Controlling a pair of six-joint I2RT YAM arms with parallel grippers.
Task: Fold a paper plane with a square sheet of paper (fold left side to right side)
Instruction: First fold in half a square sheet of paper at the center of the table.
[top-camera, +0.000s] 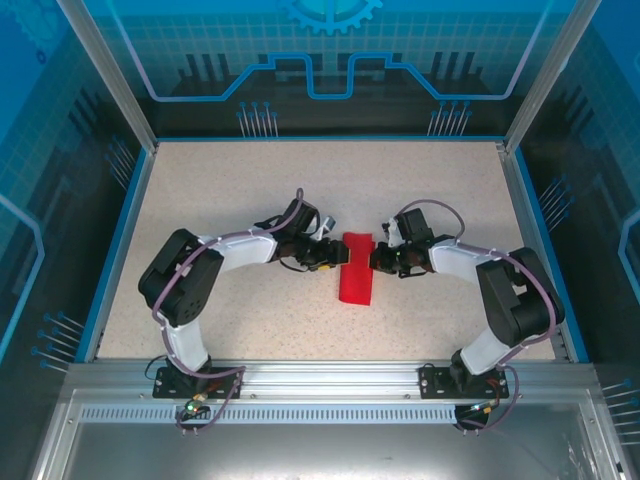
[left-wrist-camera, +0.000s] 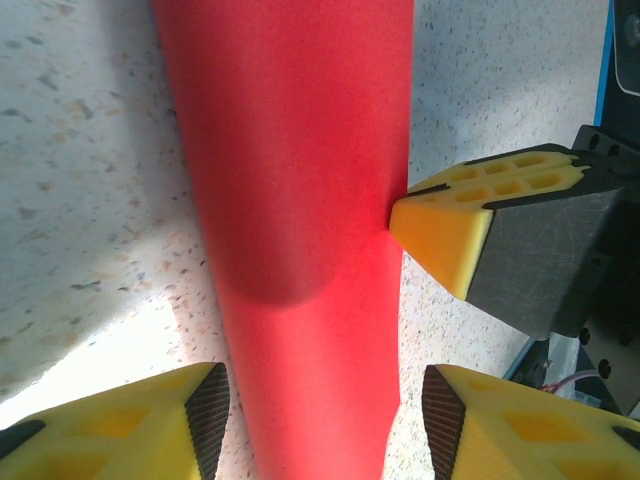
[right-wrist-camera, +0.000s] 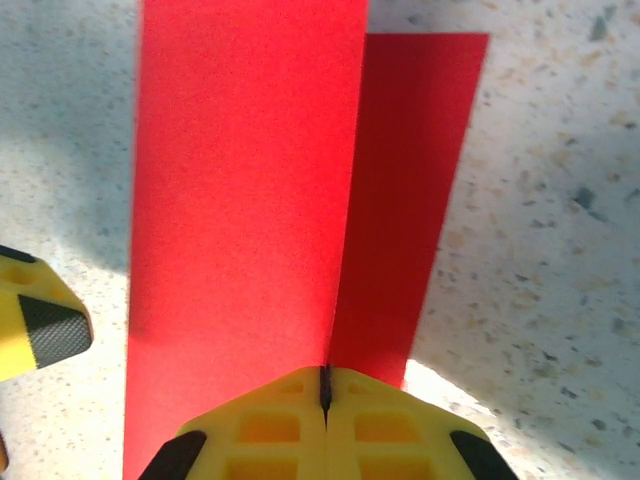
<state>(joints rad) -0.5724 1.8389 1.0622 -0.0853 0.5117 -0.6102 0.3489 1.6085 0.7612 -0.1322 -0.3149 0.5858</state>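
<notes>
The paper (top-camera: 356, 268) lies folded at the centre of the top view. It looks light, limp and easily creased, so pinch it at a free edge. The left gripper (left-wrist-camera: 318, 425) stands wide astride it. The right gripper (right-wrist-camera: 325, 400) is closed, tips touching its edge.

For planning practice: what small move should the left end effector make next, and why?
Probably press down on the red sheet to crease it: the left end effector stands open astride it, while the right end effector pinches its edge.

One red paper sheet (top-camera: 356, 272); two tools: left tool (top-camera: 334, 256), right tool (top-camera: 376, 262)
</notes>
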